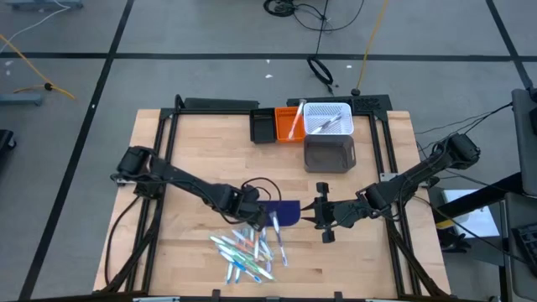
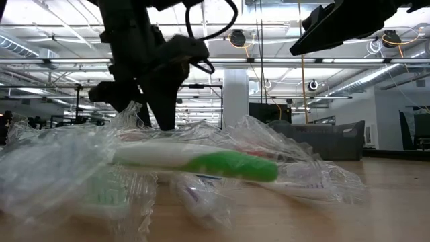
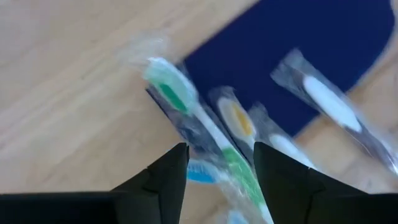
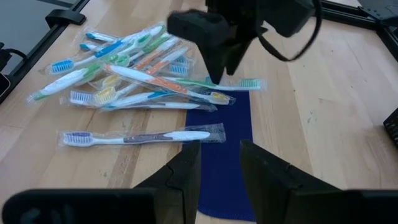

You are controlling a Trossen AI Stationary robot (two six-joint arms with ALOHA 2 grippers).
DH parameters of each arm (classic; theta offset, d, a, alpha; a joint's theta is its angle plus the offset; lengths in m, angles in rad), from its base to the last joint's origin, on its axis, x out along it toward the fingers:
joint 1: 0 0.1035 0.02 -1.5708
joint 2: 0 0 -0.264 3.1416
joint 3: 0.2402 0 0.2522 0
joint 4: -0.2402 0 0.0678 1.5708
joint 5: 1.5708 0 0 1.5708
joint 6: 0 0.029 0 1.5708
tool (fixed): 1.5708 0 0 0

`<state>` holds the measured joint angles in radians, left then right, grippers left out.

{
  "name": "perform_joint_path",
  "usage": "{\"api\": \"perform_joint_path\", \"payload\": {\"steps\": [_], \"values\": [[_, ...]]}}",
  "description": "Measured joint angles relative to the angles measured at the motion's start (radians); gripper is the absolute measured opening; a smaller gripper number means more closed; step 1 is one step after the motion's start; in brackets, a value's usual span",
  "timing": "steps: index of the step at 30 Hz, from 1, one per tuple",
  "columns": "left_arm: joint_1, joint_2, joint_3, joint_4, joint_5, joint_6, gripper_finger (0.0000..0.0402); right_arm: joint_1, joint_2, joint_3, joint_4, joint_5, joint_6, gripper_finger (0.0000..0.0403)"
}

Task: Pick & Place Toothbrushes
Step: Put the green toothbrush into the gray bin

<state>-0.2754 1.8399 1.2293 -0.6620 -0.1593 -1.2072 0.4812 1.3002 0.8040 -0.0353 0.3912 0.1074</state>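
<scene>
Clear-wrapped toothbrushes (image 1: 247, 250) lie heaped on our wooden desk (image 1: 185, 151), some overlapping the dark blue mat (image 1: 285, 212). Our left tool (image 1: 254, 220) hovers over the pile's mat-side edge, fingers spread and holding nothing. Our right tool (image 1: 320, 212) waits beside the mat, parted and empty.

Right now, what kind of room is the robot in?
Probably a big lab or workshop. There's a wooden table in a black frame on a grey floor with loose cables, and the low view shows ceiling pipes and strip lights. Wrapped toothbrushes wait for sorting.
</scene>
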Motion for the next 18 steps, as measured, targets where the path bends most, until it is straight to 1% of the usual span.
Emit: {"api": "perform_joint_path", "payload": {"steps": [6,11,13,15,18], "values": [[0.024,0.035,0.000,0.017,0.002,0.019,0.0181,0.000,0.000,0.000,0.000,0.000,0.001,0.0102],[0.035,0.040,0.000,0.013,0.001,0.029,0.0152,0.000,0.000,0.000,0.002,0.000,0.002,0.0102],[0.039,0.040,0.000,0.013,0.001,0.027,0.0131,0.000,0.000,0.000,0.000,0.000,0.003,0.0102],[0.039,0.037,0.000,0.013,0.001,0.037,0.0100,0.000,0.000,0.000,0.001,0.000,0.003,0.0102],[0.041,0.034,0.000,0.014,0.000,0.067,0.0036,0.000,0.000,0.000,0.001,0.000,0.003,0.0102]]}}
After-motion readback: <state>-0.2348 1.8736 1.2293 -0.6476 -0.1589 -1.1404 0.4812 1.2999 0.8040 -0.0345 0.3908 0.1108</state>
